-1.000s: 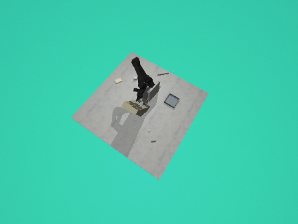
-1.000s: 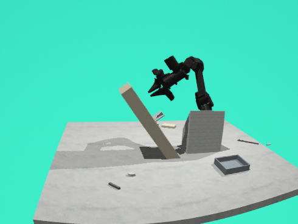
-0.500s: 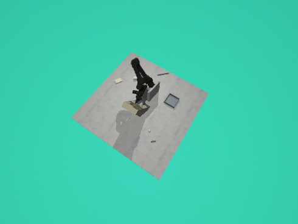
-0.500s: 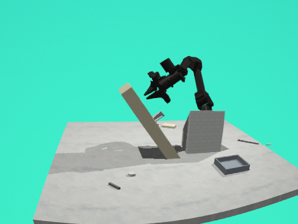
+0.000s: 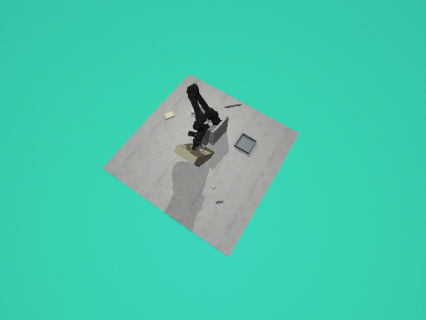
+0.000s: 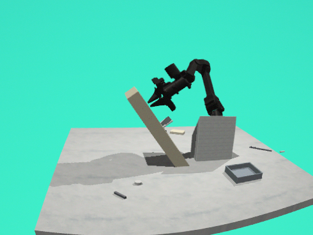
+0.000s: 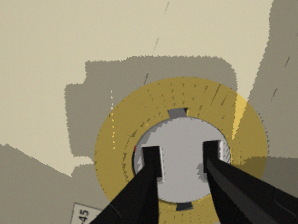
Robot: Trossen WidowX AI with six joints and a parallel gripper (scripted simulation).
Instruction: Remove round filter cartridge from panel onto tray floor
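Note:
The round grey filter cartridge [image 7: 181, 135] sits flush in the tilted beige service panel [image 7: 80, 16] [image 6: 153, 128] [image 5: 183, 151], inside a yellow ring [image 7: 120, 156]. Its two narrow dark slots lie side by side on its face. My gripper [image 7: 181, 169] [image 6: 150, 101] [image 5: 197, 148] is partly open, and each fingertip stands at one slot, right against the cartridge face. I cannot tell how deep the tips reach into the slots. The grey tray [image 6: 243, 172] [image 5: 245, 143] lies flat on the table to the right of the panel, with nothing in it.
A grey block [image 6: 214, 137] [image 5: 218, 130] bears the arm's base behind the panel. A beige slab [image 6: 177, 131] [image 5: 169, 115], a thin rod [image 6: 260, 149] [image 5: 233, 105], a small white disc [image 6: 138, 182] [image 5: 213, 187] and a short dark bar [image 6: 120, 195] [image 5: 219, 202] lie about the table.

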